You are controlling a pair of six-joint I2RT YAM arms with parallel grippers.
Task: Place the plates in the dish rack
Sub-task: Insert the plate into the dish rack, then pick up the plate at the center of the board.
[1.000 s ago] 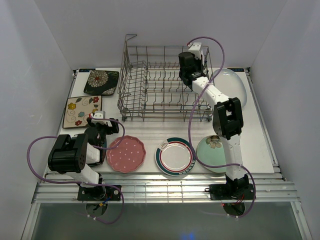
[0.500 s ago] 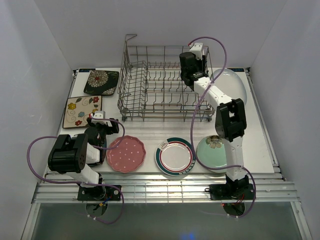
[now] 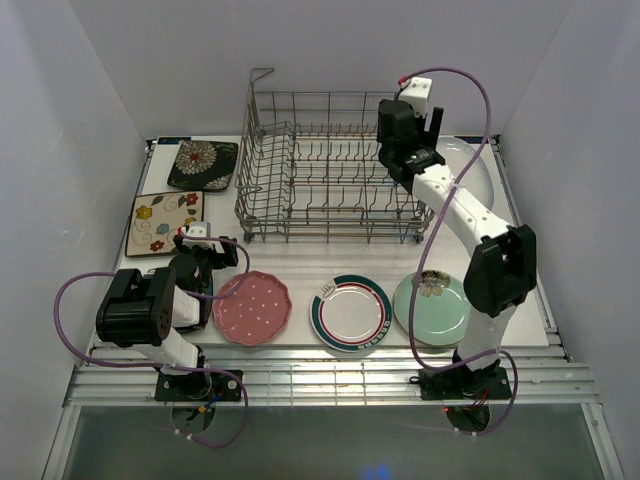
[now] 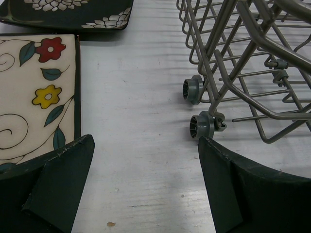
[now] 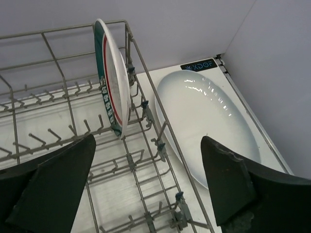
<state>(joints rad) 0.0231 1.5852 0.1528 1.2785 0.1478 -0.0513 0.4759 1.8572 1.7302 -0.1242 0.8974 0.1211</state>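
On white table (image 3: 300, 262), dish rack (image 3: 330, 185), pale walls (image 3: 330, 40)

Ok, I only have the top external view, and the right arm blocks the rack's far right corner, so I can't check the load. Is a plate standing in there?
Observer: Yes. The right wrist view shows a white green-rimmed plate standing on edge in the dish rack, near its right wall.
Operator: Is the right gripper holding it?
Observer: No. The right gripper is open above the rack and not touching the plate.
Operator: And the left gripper?
Observer: The left gripper is open and empty over the table, between the cream floral plate and the rack's wheels.
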